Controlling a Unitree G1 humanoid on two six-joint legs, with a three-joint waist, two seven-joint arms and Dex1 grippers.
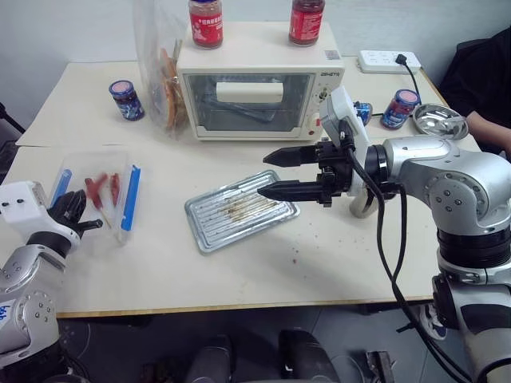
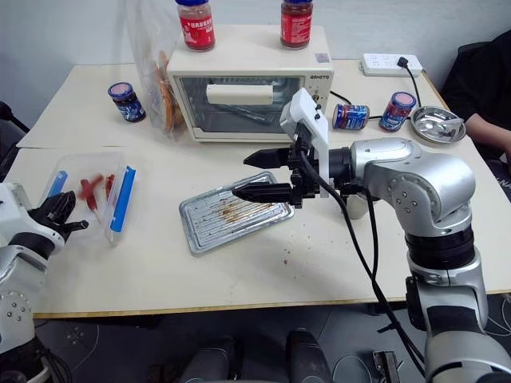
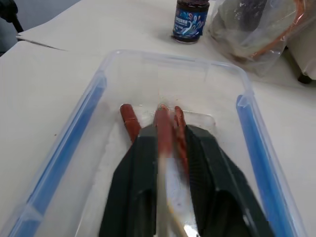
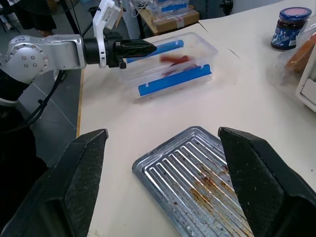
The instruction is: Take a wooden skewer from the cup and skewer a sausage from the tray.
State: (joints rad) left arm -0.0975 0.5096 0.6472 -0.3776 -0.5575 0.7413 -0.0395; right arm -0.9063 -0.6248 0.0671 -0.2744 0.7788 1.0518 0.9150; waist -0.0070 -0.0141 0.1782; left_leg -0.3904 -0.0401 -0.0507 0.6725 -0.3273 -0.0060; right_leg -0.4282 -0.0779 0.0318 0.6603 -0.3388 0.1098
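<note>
Tray (image 1: 219,223), a rectangular sheet of silver metal with a ribbed floor, rounded corners and a low rim, is seen at the centre of the frame on the pale counter (image 1: 239,275). Its ribs are smeared with brownish residue, and no sausage is seen on it. Its upper right corner is covered in the head views by the right tool (image 1: 263,174), whose two black, wedge-shaped fingers are spread wide over the tray with nothing between them.

A pale rounded object (image 1: 362,209) is mostly hidden behind the right arm and cannot be identified.

At the left of the frame, the left tool (image 4: 150,48) is pointed into a clear plastic box (image 3: 163,74) with blue clips. Its fingers are parted by a narrow gap. A thin red sausage (image 3: 162,129) is seen along that gap, but it is smeared by blur, so contact with the fingers cannot be judged. Two more thin red sausages (image 3: 129,118) are partly covered by the fingers on the box floor.

At the right edge, a person's arm (image 1: 489,124) is cut off beside a shallow steel bowl (image 1: 439,120).
</note>
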